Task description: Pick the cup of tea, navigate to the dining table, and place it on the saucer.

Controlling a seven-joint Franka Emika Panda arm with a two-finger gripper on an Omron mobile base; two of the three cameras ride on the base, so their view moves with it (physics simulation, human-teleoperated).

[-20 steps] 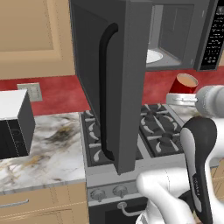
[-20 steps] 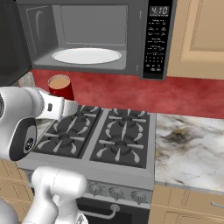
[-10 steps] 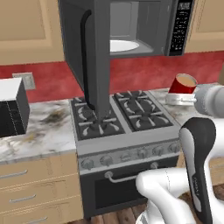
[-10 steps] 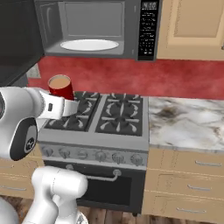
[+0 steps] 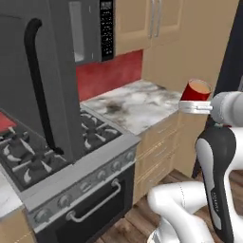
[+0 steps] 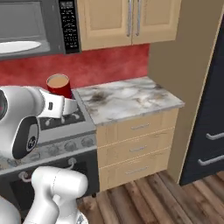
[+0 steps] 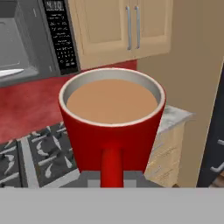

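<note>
Beside the stove point(image 6: 57, 127) now, tool point(image 7: 112, 177) still clamps cup of tea point(image 7: 112, 127).

A black gas stove point(image 5: 61, 156) with an oven door and handle below is taken as the landmark. Above it a microwave point(image 6: 35, 26) is mounted with its dark door point(image 5: 45, 80) swung open. Behind the stove a red backsplash point(image 6: 109, 63) is seen. Beside the stove a marble counter point(image 6: 129, 98) is set on light wood drawers point(image 6: 138, 146). Above the counter, tan wall cabinets point(image 6: 131, 19) are hung. A tall tan panel point(image 6: 183, 65) and a dark cabinet point(image 6: 210, 127) stand past the counter. The floor point(image 6: 144, 199) is laid in brown wood planks.
</note>
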